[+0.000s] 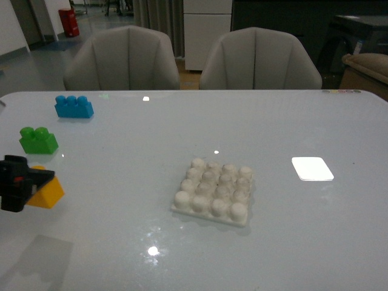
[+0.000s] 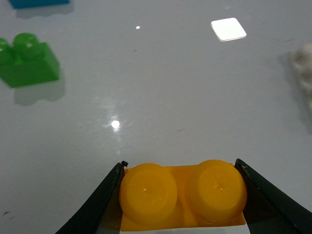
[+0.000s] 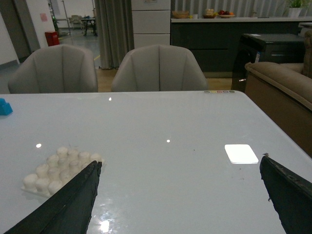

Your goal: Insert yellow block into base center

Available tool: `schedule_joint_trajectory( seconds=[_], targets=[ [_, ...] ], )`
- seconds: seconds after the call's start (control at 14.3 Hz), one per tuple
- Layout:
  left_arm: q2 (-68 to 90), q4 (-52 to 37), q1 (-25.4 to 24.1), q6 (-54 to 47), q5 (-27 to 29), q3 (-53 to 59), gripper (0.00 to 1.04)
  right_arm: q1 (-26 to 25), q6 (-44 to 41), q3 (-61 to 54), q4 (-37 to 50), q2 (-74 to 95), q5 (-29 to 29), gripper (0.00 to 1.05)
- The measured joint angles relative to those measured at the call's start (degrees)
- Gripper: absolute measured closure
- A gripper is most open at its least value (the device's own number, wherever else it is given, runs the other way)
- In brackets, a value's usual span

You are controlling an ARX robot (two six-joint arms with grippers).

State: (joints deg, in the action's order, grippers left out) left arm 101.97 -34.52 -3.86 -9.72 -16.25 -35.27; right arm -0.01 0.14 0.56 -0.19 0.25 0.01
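Observation:
The yellow block (image 2: 183, 195), a two-stud brick, sits clamped between the black fingers of my left gripper (image 2: 181, 195), which is shut on it. From the front, that gripper (image 1: 33, 185) hangs at the table's left edge with the yellow block (image 1: 47, 193) tilted just above the surface. The base (image 1: 215, 191), a white studded square plate, lies in the middle of the table, well to the right of the block. It also shows as the base (image 3: 58, 168) beside one finger of my right gripper (image 3: 178, 195), which is open with only bare table between its fingers.
A green two-stud brick (image 1: 38, 140) and a blue three-stud brick (image 1: 73, 106) rest on the table's left part, behind the left gripper. A flat bright white rectangle (image 1: 312, 168) lies to the right of the base. Two grey chairs stand behind the table.

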Motion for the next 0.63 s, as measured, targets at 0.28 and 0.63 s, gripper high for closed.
schedule_joint_trajectory(
  seconds=[0.28,0.63],
  targets=[
    [0.2,-3.7,20.7,8.3,8.7,-3.9,0.46,0.0,0.0,0.0,0.0,0.0,0.0,0.06],
    [12.8,-2.6,39.1,15.5,20.9,-16.4,0.46,0.0,0.0,0.0,0.0,0.0,0.0,0.06]
  ],
)
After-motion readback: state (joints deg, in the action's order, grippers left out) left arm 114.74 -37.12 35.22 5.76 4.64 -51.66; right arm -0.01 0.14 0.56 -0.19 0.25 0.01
